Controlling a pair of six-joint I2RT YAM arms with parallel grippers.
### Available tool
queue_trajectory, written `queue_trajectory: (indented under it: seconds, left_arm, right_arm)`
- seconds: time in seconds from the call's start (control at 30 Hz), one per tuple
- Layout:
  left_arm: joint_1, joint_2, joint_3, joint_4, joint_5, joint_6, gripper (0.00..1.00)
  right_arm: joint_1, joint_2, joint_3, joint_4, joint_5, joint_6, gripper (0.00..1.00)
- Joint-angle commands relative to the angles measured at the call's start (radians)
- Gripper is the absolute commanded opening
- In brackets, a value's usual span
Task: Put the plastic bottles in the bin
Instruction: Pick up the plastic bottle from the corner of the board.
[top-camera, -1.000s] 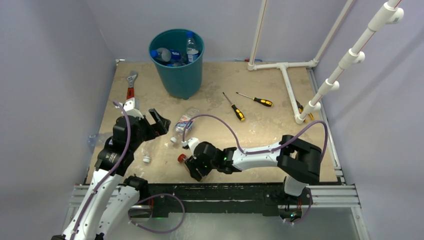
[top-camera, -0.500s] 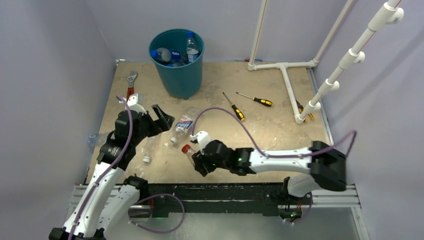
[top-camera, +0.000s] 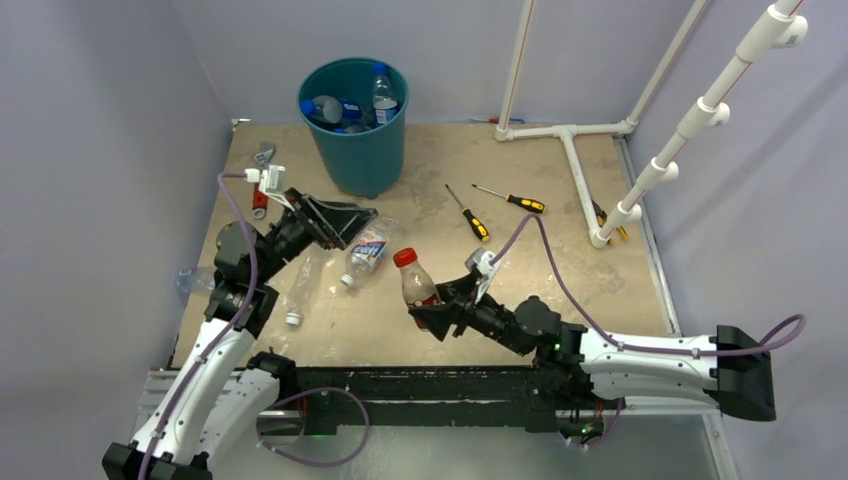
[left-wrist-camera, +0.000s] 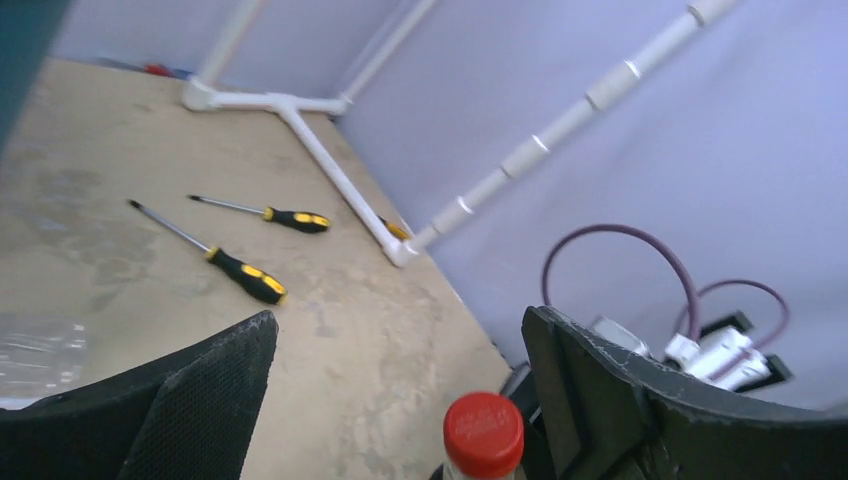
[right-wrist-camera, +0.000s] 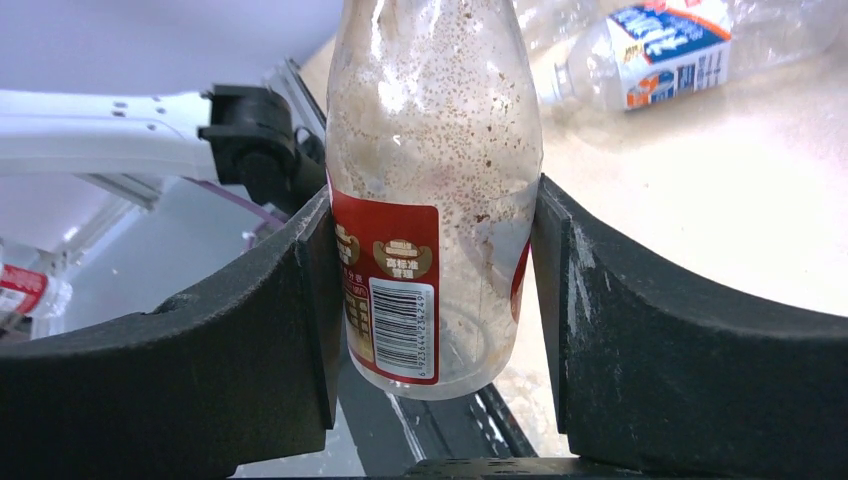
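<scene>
My right gripper (top-camera: 436, 309) is shut on a red-labelled, red-capped plastic bottle (top-camera: 413, 279) and holds it upright above the table's front middle. In the right wrist view the bottle (right-wrist-camera: 435, 200) sits between both pads of that gripper (right-wrist-camera: 435, 300). My left gripper (top-camera: 349, 220) is open and empty, raised just left of a blue-labelled bottle (top-camera: 366, 250) lying on the table. The left wrist view shows its spread jaws (left-wrist-camera: 400, 320) with the red cap (left-wrist-camera: 484, 434) below. A clear crushed bottle (top-camera: 303, 284) lies near the left arm. The teal bin (top-camera: 358, 150) at the back holds several bottles (top-camera: 381, 92).
Two yellow-and-black screwdrivers (top-camera: 468, 213) (top-camera: 512, 200) lie right of the bin. A red-handled wrench (top-camera: 262, 168) lies at the back left. A white pipe frame (top-camera: 575, 165) stands at the back right. Another bottle (top-camera: 189, 280) lies at the table's left edge.
My right gripper has lifted the red-labelled bottle off the table and turned it upright, moving right. My left gripper has swung up and right toward the blue-labelled bottle, still open.
</scene>
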Motion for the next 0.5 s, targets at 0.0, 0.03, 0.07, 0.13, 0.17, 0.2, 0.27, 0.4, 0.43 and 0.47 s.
queue_trajectory:
  seconds: [0.0,0.03,0.07,0.13,0.17,0.2,0.27,0.4,0.43,0.47]
  left_arm:
    - [-0.001,0.006,-0.099,0.419,0.221,-0.181,0.93]
    - [-0.004,0.008,-0.095,0.389,0.215,-0.161,0.93]
    - [-0.012,0.012,-0.09,0.359,0.213,-0.142,0.94]
    - [-0.048,0.031,-0.088,0.353,0.218,-0.125,0.94]
    - [-0.078,0.041,-0.085,0.344,0.213,-0.108,0.93]
    - [-0.115,0.052,-0.076,0.318,0.196,-0.086,0.93]
    - [-0.2,0.072,-0.048,0.234,0.108,-0.015,0.93]
    - [-0.265,0.093,-0.04,0.218,0.072,0.023,0.93]
    - [-0.265,0.093,-0.045,0.23,0.074,0.017,0.92]
    - [-0.265,0.095,-0.05,0.244,0.079,0.013,0.92]
  right_arm:
    - [0.0,-0.057,-0.071,0.308,0.048,-0.015,0.0]
    - [0.0,-0.061,-0.08,0.341,0.043,-0.03,0.0]
    - [0.0,-0.061,-0.093,0.372,0.037,-0.039,0.0]
    - [0.0,-0.058,-0.114,0.431,0.038,-0.047,0.0]
    - [0.0,-0.052,-0.123,0.461,0.038,-0.054,0.0]
    - [0.001,-0.044,-0.131,0.486,0.043,-0.058,0.0]
    - [0.0,-0.026,-0.137,0.518,0.053,-0.063,0.0]
    - [0.0,-0.002,-0.133,0.537,0.055,-0.067,0.0]
    - [0.0,-0.002,-0.133,0.539,0.053,-0.068,0.0]
    - [0.0,-0.002,-0.133,0.542,0.053,-0.07,0.0]
